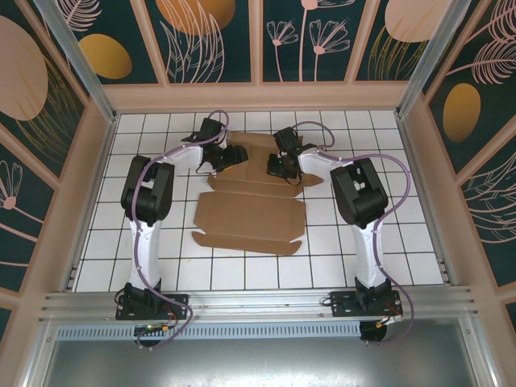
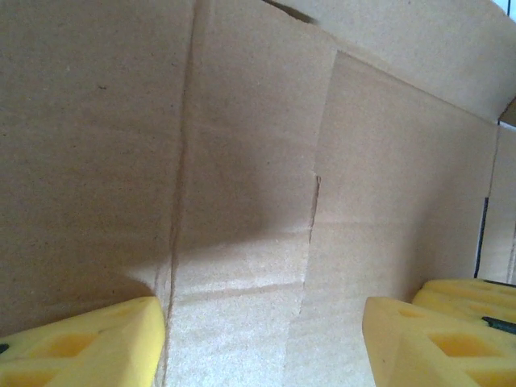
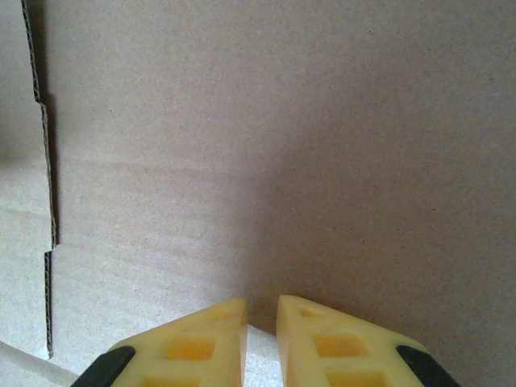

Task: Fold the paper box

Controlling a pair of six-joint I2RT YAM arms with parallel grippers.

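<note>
Paper box (image 1: 250, 218), mid-frame: light, stiff cardboard; grip flap edges. Left gripper (image 2: 260, 322) apart; right gripper (image 3: 262, 314) barely parted, empty

The top camera sits high above and behind the arm bases, which lie at 6 o'clock in its view. It looks down on the tiled table (image 1: 403, 242) from far enough off to take in the paper box (image 1: 250, 218) from edge to edge. The left wrist camera looks forward past the left gripper (image 2: 262, 322), very close to the cardboard. The right wrist camera does the same past the right gripper (image 3: 262, 318). Both close views share the box's far panels with the top view, at 11 and 1 o'clock from the table's middle.
</note>
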